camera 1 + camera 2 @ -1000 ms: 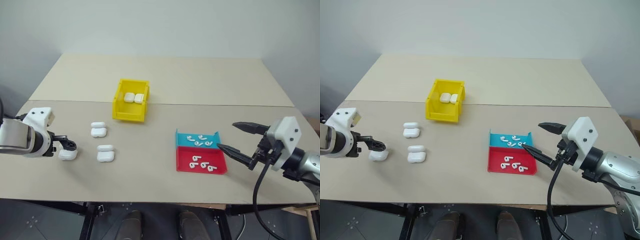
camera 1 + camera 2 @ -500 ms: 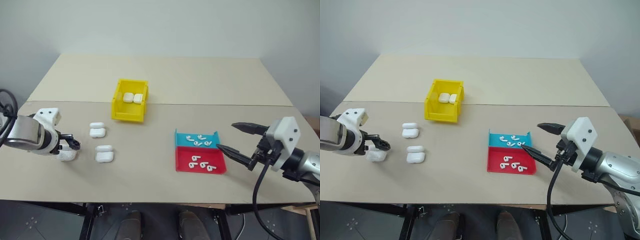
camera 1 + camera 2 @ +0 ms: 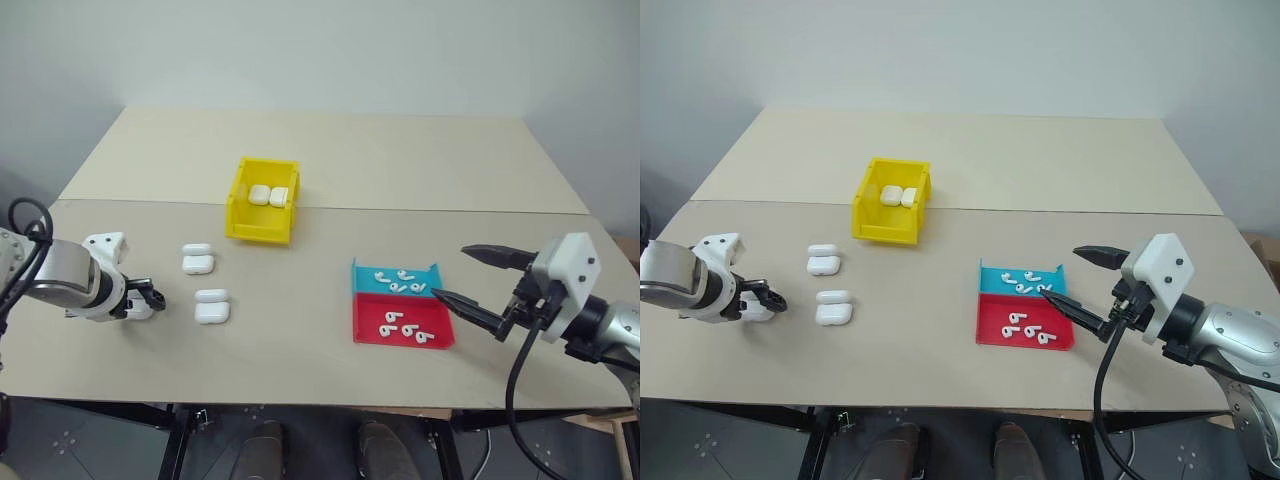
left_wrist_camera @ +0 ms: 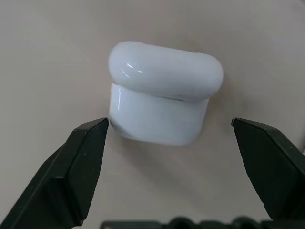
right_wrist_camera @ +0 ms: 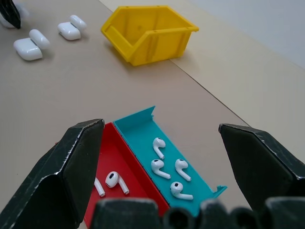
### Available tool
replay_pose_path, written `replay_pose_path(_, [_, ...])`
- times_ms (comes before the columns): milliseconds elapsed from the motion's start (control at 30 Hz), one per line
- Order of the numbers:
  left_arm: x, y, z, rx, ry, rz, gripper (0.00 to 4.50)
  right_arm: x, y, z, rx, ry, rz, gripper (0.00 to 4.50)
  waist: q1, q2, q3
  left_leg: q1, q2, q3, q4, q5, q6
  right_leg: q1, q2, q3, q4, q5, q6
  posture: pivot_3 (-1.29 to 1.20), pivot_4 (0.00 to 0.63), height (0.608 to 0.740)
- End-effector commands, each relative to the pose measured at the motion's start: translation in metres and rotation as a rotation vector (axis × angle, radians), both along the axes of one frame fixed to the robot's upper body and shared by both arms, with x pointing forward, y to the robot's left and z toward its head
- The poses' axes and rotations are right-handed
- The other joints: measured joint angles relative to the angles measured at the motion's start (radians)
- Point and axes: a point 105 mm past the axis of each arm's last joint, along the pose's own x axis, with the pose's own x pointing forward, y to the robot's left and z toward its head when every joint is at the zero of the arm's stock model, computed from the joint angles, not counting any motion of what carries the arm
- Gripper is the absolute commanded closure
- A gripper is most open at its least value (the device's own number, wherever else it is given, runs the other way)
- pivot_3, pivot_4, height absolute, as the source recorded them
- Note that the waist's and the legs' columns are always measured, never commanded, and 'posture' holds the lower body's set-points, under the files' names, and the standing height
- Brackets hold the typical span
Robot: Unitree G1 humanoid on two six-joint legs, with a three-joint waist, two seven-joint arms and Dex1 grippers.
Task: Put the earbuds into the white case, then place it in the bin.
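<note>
A white case (image 4: 164, 105), its lid slightly ajar, lies at the table's far left. My left gripper (image 3: 147, 297) points steeply down over it, open, one finger on each side of the case. Several earbuds (image 5: 158, 146) lie in a teal tray (image 3: 356, 271), and several more in a red tray (image 3: 361, 327) beside it. My right gripper (image 3: 450, 272) hovers open just right of these trays, holding nothing. The yellow bin (image 3: 258, 232) stands at mid-table with two white cases inside.
Two more white cases (image 3: 197, 259) (image 3: 211, 306) lie between the left gripper and the bin. A seam runs across the table beneath the bin. Bare tabletop lies between the cases and the trays.
My left gripper has come down over the far-left case, its fingers now straddling it. The right arm has kept still.
</note>
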Motion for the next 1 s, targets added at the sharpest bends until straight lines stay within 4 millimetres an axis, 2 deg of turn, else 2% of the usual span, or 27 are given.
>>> replay_pose_path(33, [0.005,0.005,0.01,0.027,-0.027,0.008,0.0,-0.004,0.003,0.012,-0.006,-0.049,0.008,0.02,0.0,0.0,0.0,0.0,0.0,0.0,0.0,0.0,0.0,0.0,0.0,0.0,0.0,0.0,0.0,0.0,0.15,0.74])
replay_pose_path(500, [0.013,0.007,0.002,0.068,0.0,-0.038,0.0,-0.005,0.003,0.013,-0.001,-0.048,0.002,0.02,-0.002,0.0,0.0,0.0,0.0,0.004,0.0,0.0,0.0,0.0,0.001,0.0,0.0,0.0,0.0,0.0,0.15,0.74])
replay_pose_path(1000, [-0.001,0.018,0.001,0.111,0.051,-0.098,0.0,-0.006,0.003,0.013,0.005,-0.034,-0.001,0.02,-0.009,0.0,0.0,0.0,0.001,0.0,0.0,0.0,-0.001,-0.001,0.001,0.001,0.0,0.0,0.0,0.0,0.15,0.74])
